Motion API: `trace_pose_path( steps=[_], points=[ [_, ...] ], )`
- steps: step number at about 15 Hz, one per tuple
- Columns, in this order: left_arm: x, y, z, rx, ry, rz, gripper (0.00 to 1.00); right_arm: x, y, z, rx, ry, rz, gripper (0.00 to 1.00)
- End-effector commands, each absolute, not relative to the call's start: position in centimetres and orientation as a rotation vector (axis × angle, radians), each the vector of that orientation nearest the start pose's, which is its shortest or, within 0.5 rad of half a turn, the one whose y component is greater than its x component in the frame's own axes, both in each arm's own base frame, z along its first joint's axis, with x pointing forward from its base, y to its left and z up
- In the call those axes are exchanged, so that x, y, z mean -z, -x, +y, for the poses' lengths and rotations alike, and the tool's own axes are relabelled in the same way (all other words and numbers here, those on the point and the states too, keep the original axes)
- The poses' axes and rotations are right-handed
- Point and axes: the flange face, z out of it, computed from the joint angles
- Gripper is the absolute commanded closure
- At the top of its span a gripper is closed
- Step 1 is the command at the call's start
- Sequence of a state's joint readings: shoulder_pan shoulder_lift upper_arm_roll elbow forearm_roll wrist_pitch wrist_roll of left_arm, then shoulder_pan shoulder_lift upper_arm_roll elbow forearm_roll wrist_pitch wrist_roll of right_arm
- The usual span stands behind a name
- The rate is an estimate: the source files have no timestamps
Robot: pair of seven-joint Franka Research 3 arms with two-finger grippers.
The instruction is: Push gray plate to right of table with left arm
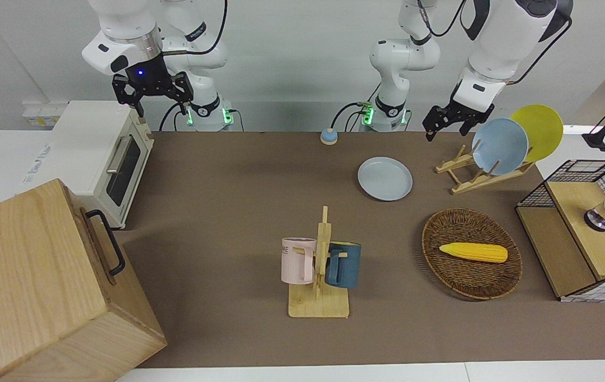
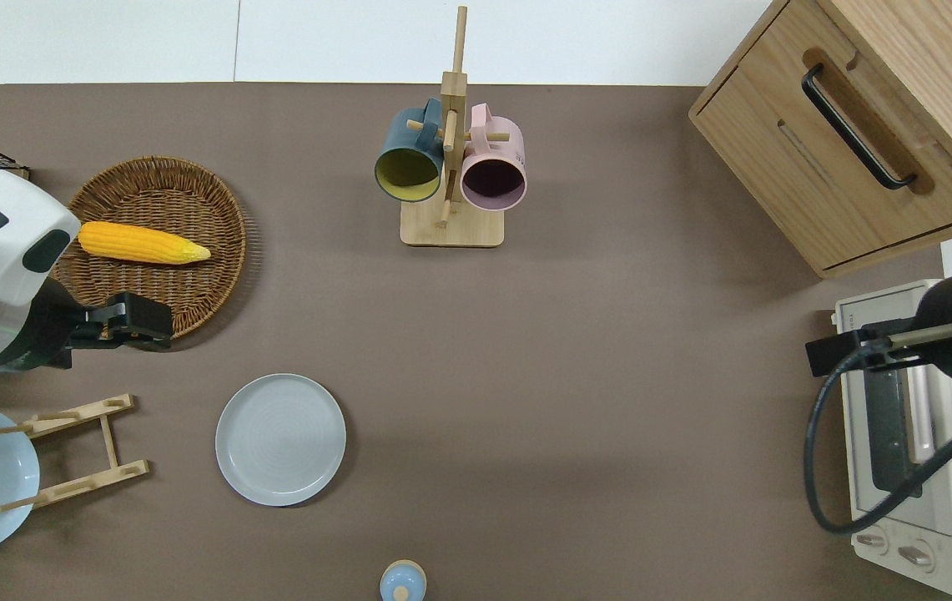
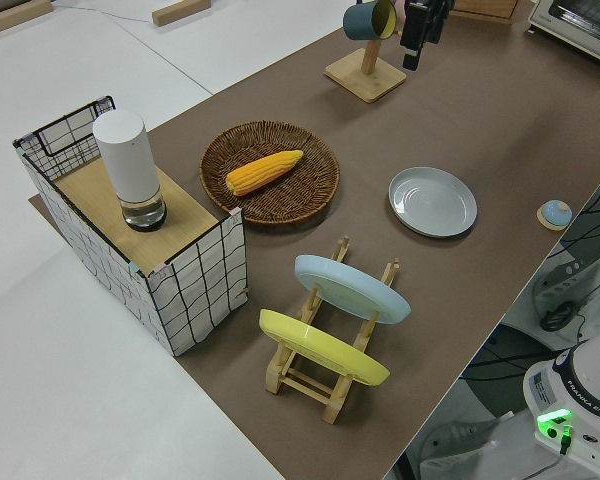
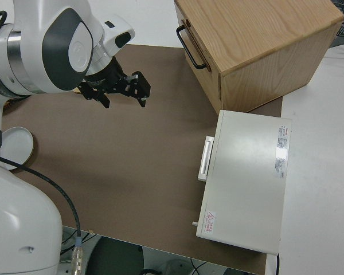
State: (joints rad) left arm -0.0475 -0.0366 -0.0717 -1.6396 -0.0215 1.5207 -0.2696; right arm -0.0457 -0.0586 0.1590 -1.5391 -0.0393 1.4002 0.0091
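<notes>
The gray plate (image 2: 280, 439) lies flat on the bench (image 2: 576, 359), rim up. Being round, it shows no long axis and points no particular way. It sits toward the left arm's end of the bench, between the wooden plate rack (image 2: 79, 452) and the bench's middle, and nearer to the robots than the wicker basket (image 2: 192, 188) that holds the corn cob (image 2: 142, 242). A small blue knob (image 2: 402, 582) rests nearer still to the robots, close to the bench edge.

The left tool (image 2: 129, 321) hangs in the air over the basket's near rim, apart from the plate and touching nothing. Its fingers (image 1: 432, 130) point downward at a slant in the front view; they stand wide open. The left arm (image 1: 498, 37) reaches in from its base over the rack, where the sky-blue plate (image 1: 499, 146) and the yellow plate (image 1: 538, 130) stand on edge.

The right arm is parked, and its tool (image 1: 151, 95), with a blue light on the wrist, holds nothing, its fingers spread apart.

A mug tree (image 2: 450, 167) with a dark blue mug (image 2: 409, 159) and a pink mug (image 2: 492, 171) stands farther from the robots than the plate, well apart from it.
</notes>
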Motion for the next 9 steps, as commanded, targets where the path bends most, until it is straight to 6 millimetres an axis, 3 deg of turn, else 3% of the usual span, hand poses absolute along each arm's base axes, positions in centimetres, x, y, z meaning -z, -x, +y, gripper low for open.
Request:
trace_pose_path(
  steps=[1,9],
  points=[
    [-61.93,-53.50,-7.21,-0.036,3.136,-0.212,0.00,-65.86,-51.06,5.53,-0.134,3.190,-0.164,0.005],
    [-61.91,-53.27,-7.12,-0.038,3.137,-0.208,0.00,-65.86,-51.06,5.53,-0.134,3.190,-0.164,0.005]
  ],
)
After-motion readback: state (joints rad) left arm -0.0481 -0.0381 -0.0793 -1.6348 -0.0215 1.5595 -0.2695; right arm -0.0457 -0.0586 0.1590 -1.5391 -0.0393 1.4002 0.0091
